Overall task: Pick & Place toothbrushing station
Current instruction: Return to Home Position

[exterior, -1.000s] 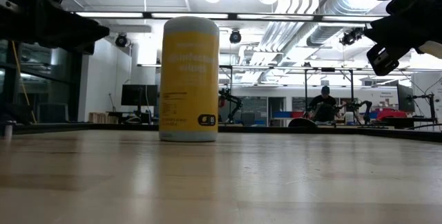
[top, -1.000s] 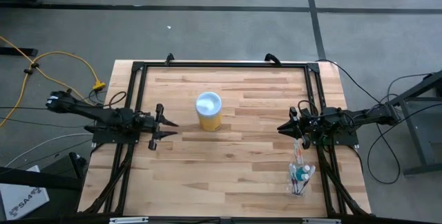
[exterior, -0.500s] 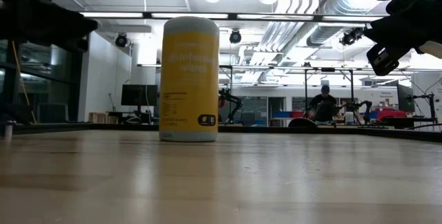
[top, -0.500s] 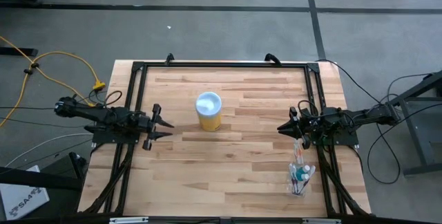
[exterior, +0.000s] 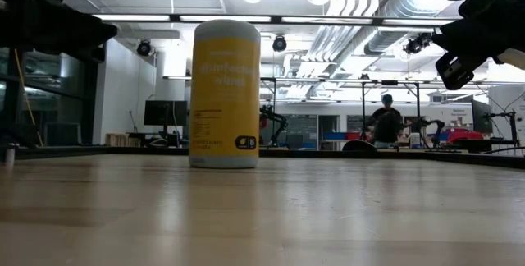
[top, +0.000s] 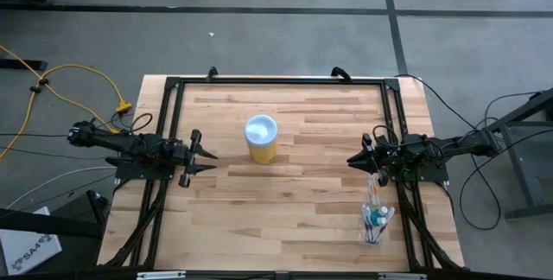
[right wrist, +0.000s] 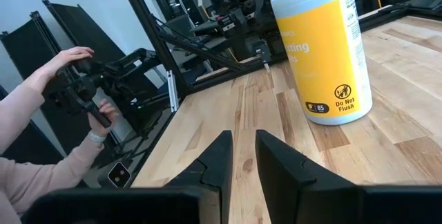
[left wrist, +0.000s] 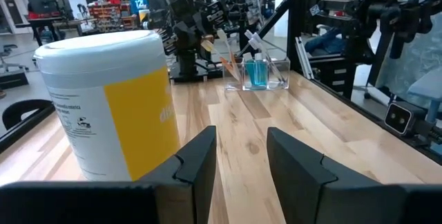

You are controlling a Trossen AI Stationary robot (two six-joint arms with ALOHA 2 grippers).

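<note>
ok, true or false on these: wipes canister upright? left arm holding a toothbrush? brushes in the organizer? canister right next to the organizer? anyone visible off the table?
1. The yellow wipes canister stands upright on the table. True.
2. The left gripper holds an orange toothbrush. False: its jaws are open and hold nothing.
3. The toothbrushes stand in the clear organizer at the table's right edge. True.
4. The canister touches the organizer. False: it stands well apart from it, between the two arms and nearer the left one; the right gripper, jaws open, is the one close to the organizer.
5. A person's hand shows beyond the table in the right wrist view. True.
</note>
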